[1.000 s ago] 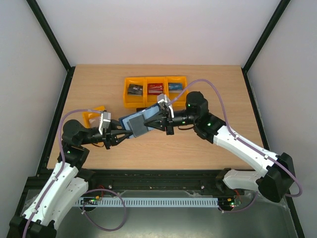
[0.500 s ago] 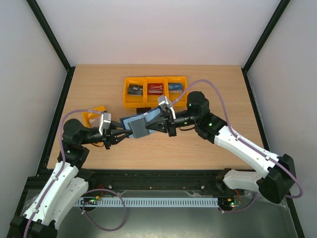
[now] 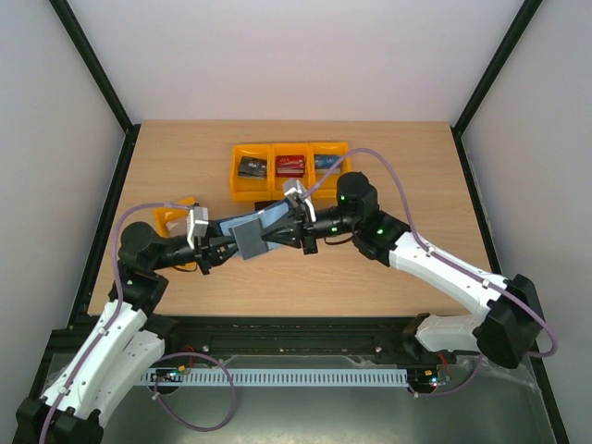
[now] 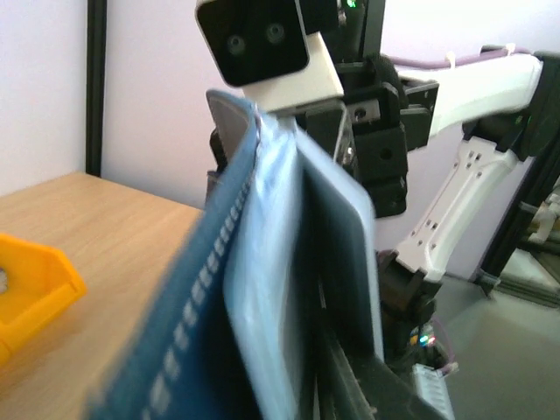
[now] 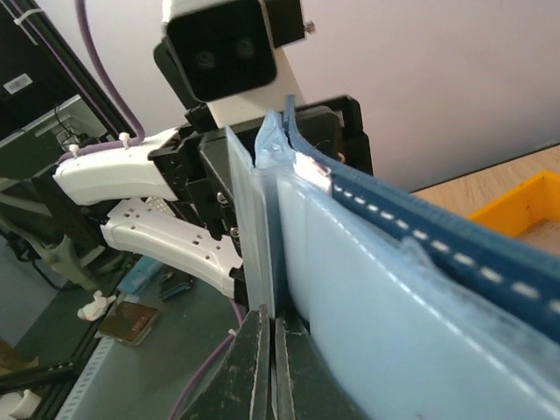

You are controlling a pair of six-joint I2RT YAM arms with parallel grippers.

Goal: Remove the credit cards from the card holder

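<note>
I have the holder (image 3: 248, 233) up off the surface (image 3: 388, 157), hanging open between the two arms in the middle of the scene, just near of the three-part orange bin (image 3: 242, 191). The left fingers (image 3: 218, 250) are clamped on the holder's left end. The right fingers (image 5: 252, 359) are pressed together on a thin pale leaf (image 5: 249, 227) at its right end; I cannot tell whether that is a card or a sleeve. From the right wrist, the navy cover with white stitching runs off to the right, with pale blue sleeves lying against it. From the left wrist the holder stands on edge, close and blurred. A small bin (image 3: 166, 220) sits at the left.
</note>
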